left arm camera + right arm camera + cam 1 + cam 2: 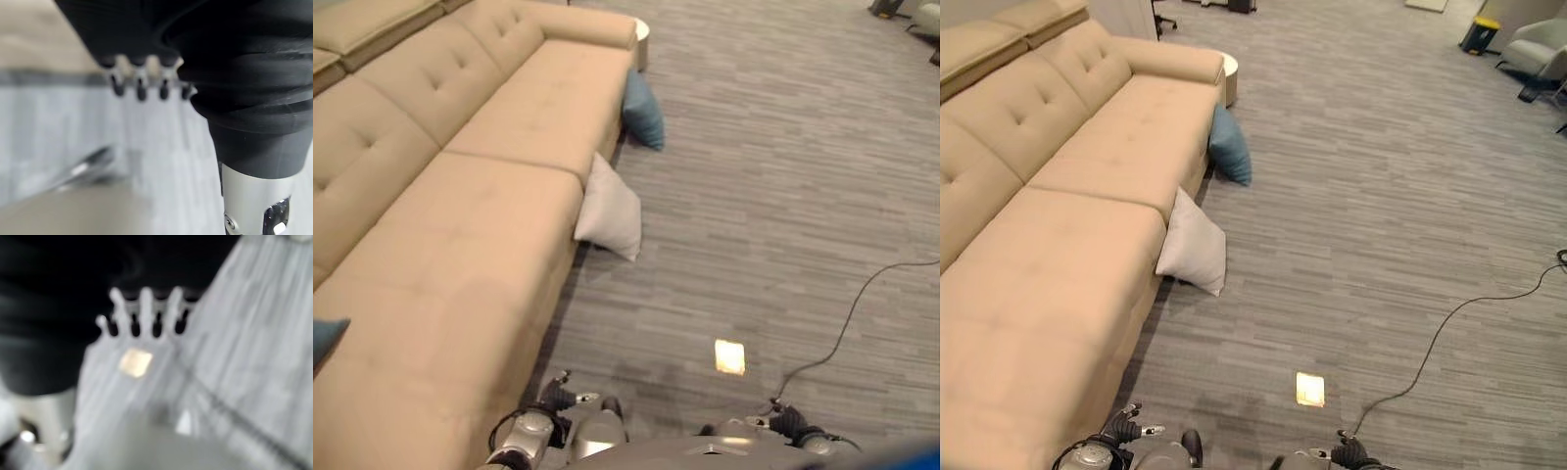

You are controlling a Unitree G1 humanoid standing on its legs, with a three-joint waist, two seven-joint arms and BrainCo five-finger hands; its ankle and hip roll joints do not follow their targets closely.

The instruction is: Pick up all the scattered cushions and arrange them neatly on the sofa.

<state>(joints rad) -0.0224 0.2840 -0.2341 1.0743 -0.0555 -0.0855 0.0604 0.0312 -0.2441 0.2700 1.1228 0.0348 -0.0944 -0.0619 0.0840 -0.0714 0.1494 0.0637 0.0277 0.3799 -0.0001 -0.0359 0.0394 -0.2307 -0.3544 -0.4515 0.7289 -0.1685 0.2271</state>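
While both hands hang low at our sides with nothing in them, two cushions lie on the floor along the sofa's front edge. The pale grey cushion (pixel 610 212) is the nearer, leaning against the sofa (pixel 480 196) front where two seat sections meet. The blue cushion (pixel 643 110) leans farther along, near the far armrest. A blue corner (pixel 327 335) shows at the near left on the seat, perhaps a third cushion already up; we cannot tell for certain.

Left hand (pixel 139 78): fingers hang straight and relaxed, apart, empty, floor beyond them. Right hand (pixel 142 313): fingers likewise spread and straight, empty, above the carpet (pixel 1381 196).

We judge the step in hand to be the approach to the grey cushion, as the closest. To do it well we would step forward until it sits squarely ahead, reach low and take it across its upper edge where it stands free of the sofa, and lift clear before turning to the seat. A bright floor plate (pixel 730 356) lies near ahead, flush, no obstacle that we can see. A round white table (pixel 642 39) stands past the far armrest.
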